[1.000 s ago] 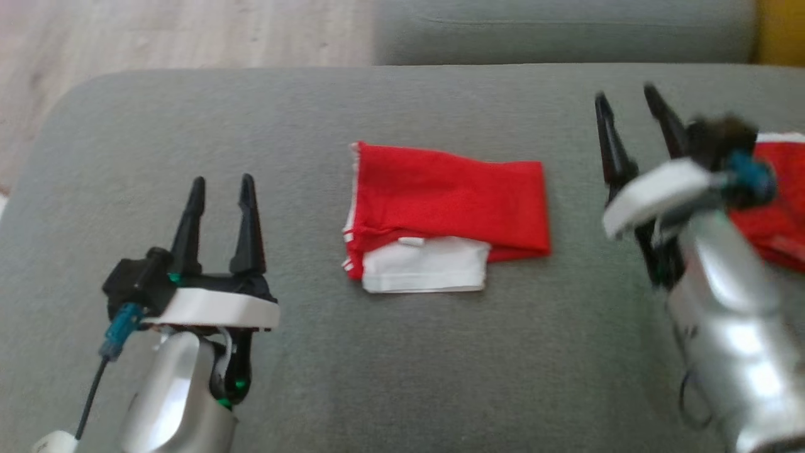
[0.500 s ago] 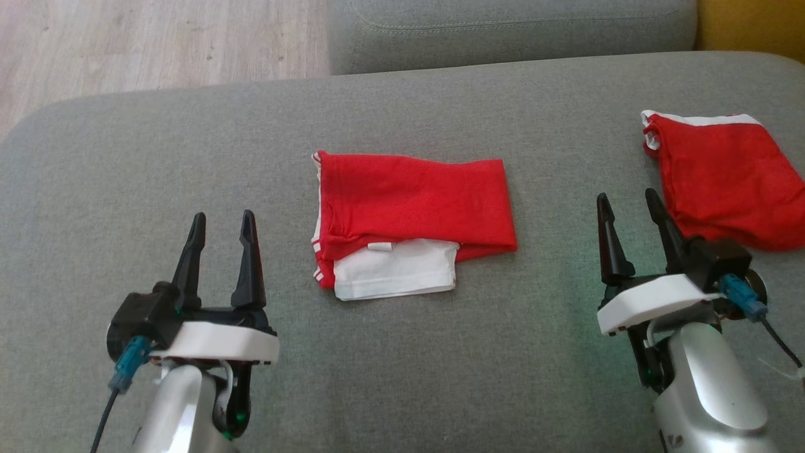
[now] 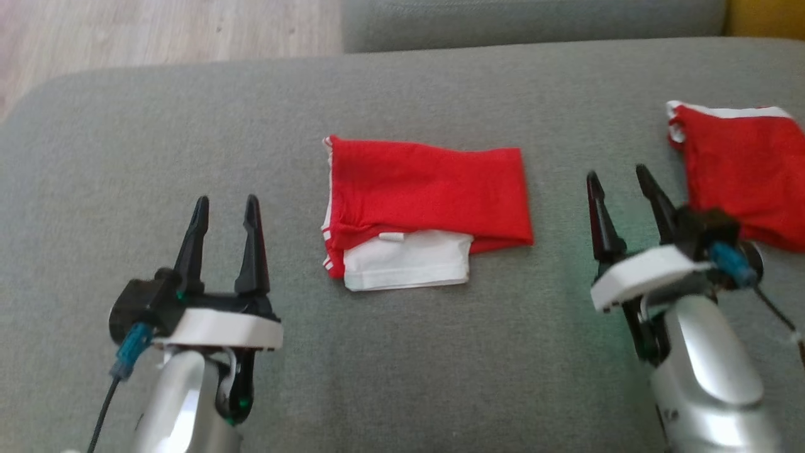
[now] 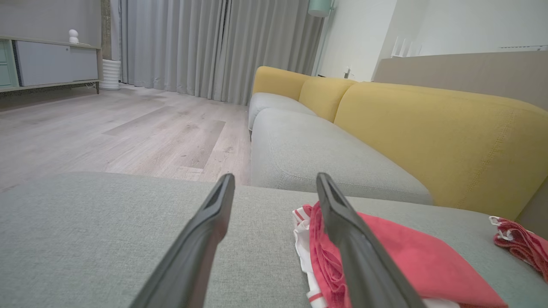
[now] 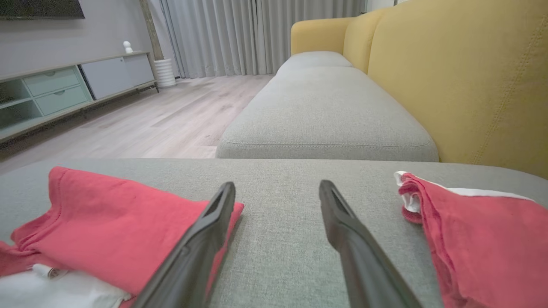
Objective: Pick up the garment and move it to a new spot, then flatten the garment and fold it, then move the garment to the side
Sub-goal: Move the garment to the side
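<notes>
Garment point(image 3: 427, 189) folded on grey sofa seat point(image 3: 402, 358), left end effector point(image 3: 226, 202) and right end effector point(image 3: 616, 173) spread, empty, wood floor point(image 3: 157, 28)

The head view looks steeply down on the grey sofa cushion point(image 3: 402, 365). Both wrist views sit low over it, facing the curtains point(image 4: 192, 47); all three share the folded red garment point(image 3: 427, 189).

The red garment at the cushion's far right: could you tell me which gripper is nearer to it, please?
Right. The right gripper sits just left of the red garment; the left gripper lies left of the folded garment.
</notes>
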You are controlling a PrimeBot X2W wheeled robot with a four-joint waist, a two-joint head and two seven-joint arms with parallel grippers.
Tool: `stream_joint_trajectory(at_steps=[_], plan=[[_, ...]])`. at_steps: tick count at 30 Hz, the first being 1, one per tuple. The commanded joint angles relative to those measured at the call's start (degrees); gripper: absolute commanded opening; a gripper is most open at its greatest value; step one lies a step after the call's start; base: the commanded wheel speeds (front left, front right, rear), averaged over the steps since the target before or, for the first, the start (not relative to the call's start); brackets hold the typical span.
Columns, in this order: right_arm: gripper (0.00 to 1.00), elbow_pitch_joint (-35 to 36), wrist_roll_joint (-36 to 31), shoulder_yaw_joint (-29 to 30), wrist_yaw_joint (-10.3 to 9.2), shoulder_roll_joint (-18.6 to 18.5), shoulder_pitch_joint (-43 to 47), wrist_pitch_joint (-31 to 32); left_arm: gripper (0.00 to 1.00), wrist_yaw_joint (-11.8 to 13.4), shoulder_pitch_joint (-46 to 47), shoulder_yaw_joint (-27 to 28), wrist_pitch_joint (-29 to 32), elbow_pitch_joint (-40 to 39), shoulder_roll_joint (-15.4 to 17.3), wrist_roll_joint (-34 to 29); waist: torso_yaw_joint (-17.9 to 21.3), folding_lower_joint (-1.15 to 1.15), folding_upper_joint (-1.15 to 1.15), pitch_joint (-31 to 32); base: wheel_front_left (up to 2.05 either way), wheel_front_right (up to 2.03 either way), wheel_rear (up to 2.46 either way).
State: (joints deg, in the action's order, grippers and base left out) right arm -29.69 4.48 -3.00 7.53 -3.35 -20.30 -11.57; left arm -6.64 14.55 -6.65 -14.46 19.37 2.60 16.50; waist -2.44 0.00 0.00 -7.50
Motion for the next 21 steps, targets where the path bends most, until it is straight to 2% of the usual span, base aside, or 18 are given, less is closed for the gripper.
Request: stream_joint_trajectory(at_steps=[1, 8, 16, 21], plan=[[1.00, 0.91, -0.41, -1.45, -0.04, 0.46, -3.80, 1.16, 1.00, -0.40, 3.45, 1.00, -0.53, -1.94, 0.33, -0.68, -1.45, 0.00, 0.00, -1.53, 0.00, 0.00, 0.00], [1.00, -5.10, 3.12, -2.45, -0.04, 0.46, -8.34, 6.18, 1.00, -0.55, 5.96, -1.28, -0.53, -1.90, 0.30, 0.33, -4.49, 0.00, 0.00, -4.37, 0.00, 0.00, 0.00], [1.00, -15.33, 9.89, -6.87, -0.04, 0.46, -12.80, 11.08, 1.00, -0.42, 7.76, -4.23, -0.53, -0.97, 0.29, 1.51, -8.02, 0.00, 0.00, -6.23, 0.00, 0.00, 0.00], [1.00, -21.45, 10.96, -9.55, -0.04, 0.46, -14.71, 12.30, 1.00, -0.13, 8.14, -5.17, -0.53, -0.69, 0.29, 1.84, -9.19, 0.00, 0.00, -6.53, 0.00, 0.00, 0.00]])
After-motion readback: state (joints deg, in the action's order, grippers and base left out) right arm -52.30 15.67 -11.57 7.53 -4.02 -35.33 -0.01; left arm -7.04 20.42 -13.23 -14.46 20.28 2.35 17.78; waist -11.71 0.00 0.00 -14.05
